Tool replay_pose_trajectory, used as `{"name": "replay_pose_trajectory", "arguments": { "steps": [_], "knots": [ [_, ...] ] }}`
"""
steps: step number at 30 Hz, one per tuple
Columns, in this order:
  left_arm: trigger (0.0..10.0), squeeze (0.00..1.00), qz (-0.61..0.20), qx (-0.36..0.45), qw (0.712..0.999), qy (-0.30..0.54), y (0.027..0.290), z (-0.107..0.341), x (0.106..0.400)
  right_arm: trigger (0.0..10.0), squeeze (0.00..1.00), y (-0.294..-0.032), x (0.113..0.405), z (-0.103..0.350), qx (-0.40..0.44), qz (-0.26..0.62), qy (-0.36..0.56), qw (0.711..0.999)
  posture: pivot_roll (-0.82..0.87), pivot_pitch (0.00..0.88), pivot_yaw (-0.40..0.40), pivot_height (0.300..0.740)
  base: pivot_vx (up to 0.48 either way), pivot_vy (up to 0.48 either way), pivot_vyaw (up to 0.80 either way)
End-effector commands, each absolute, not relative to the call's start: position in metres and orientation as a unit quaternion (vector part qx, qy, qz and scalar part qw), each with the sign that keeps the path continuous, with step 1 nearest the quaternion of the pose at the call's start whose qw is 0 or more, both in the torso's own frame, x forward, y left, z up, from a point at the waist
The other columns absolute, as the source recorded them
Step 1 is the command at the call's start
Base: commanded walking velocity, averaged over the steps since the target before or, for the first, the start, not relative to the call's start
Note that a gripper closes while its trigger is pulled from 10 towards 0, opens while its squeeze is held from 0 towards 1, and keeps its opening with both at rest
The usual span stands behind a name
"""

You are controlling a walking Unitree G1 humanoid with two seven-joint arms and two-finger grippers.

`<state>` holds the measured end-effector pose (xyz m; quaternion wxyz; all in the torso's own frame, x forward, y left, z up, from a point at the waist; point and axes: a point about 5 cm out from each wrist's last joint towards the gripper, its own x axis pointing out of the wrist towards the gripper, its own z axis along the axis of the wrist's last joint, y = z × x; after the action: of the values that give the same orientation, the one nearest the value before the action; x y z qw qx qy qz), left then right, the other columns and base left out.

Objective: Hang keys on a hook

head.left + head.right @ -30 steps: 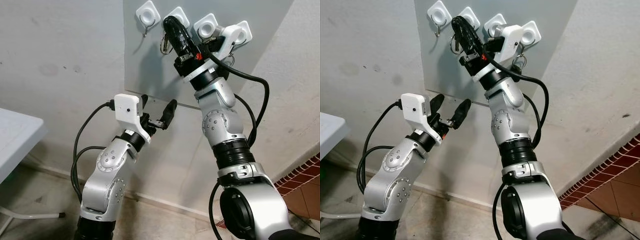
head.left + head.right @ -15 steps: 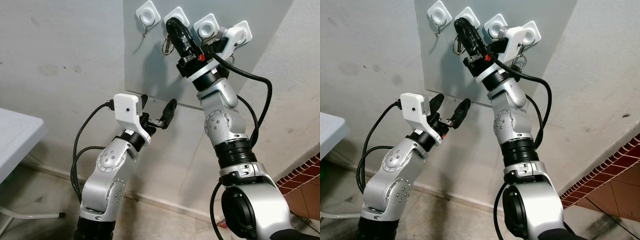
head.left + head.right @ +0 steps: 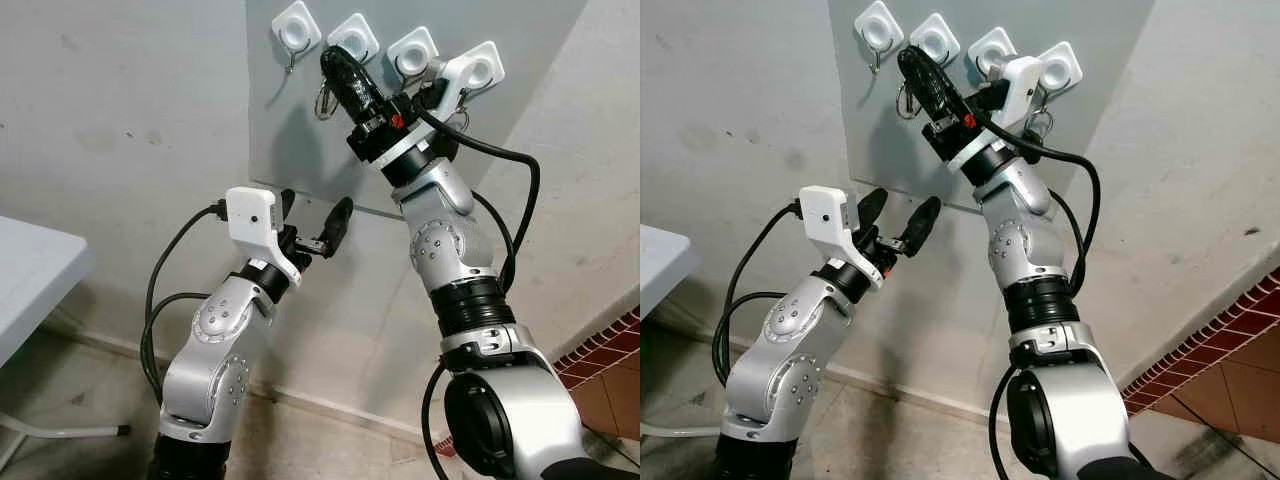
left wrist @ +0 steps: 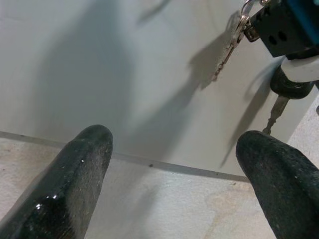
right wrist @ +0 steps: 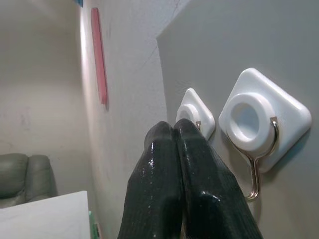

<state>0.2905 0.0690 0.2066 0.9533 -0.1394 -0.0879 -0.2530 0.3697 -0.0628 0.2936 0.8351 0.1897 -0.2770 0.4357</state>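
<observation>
Four white square hooks sit in a row on a grey wall panel (image 3: 300, 140). My right gripper (image 3: 332, 58) is raised to them, fingertips just below and between the first hook (image 3: 297, 30) and the second hook (image 3: 353, 38). It is shut on the keys, whose metal ring (image 3: 322, 99) dangles beside the fingers. In the right wrist view the fingers (image 5: 174, 164) are pressed together beside a hook (image 5: 261, 117). Another ring (image 3: 461, 116) hangs under the fourth hook (image 3: 481, 65). My left gripper (image 3: 315, 222) stands open and holds nothing, below the panel's lower edge.
A white table (image 3: 30, 275) juts in at the left. The wall turns a corner at the right, with red tiling (image 3: 610, 360) low down. Black cables loop beside both arms. The left wrist view shows a hanging key (image 4: 230, 47) above the open fingers (image 4: 75, 174).
My right gripper has shifted a little left and down with the keys, uncovering the second hook. The left arm has stayed still.
</observation>
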Motion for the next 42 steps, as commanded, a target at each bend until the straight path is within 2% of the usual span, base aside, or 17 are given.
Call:
{"name": "replay_pose_trajectory", "arguments": {
  "steps": [1, 15, 30, 42],
  "knots": [
    [10.0, 0.0, -0.261, -0.143, 0.949, -0.102, 0.065, 0.216, 0.289, 10.0, 0.0, -0.071, 0.371, 0.296, 0.194, 0.426, -0.283, 0.837, 0.02, 0.083, -0.105, 0.714, 0.0, 0.0, 0.0],
    [10.0, 0.0, -0.263, -0.146, 0.948, -0.1, 0.064, 0.216, 0.289, 10.0, 0.0, -0.076, 0.367, 0.298, 0.202, 0.399, -0.31, 0.839, 0.02, 0.082, -0.1, 0.714, 0.0, 0.0, 0.0],
    [10.0, 0.0, -0.263, -0.149, 0.948, -0.1, 0.064, 0.217, 0.288, 10.0, 0.0, -0.081, 0.377, 0.304, 0.191, 0.405, -0.302, 0.842, 0.03, 0.077, -0.107, 0.714, 0.0, 0.0, 0.0],
    [10.0, 0.0, -0.261, -0.152, 0.948, -0.1, 0.063, 0.217, 0.288, 10.0, 0.0, -0.068, 0.376, 0.295, 0.134, 0.493, -0.248, 0.823, 0.02, 0.085, -0.108, 0.714, 0.0, 0.0, 0.0]
  ]
}}
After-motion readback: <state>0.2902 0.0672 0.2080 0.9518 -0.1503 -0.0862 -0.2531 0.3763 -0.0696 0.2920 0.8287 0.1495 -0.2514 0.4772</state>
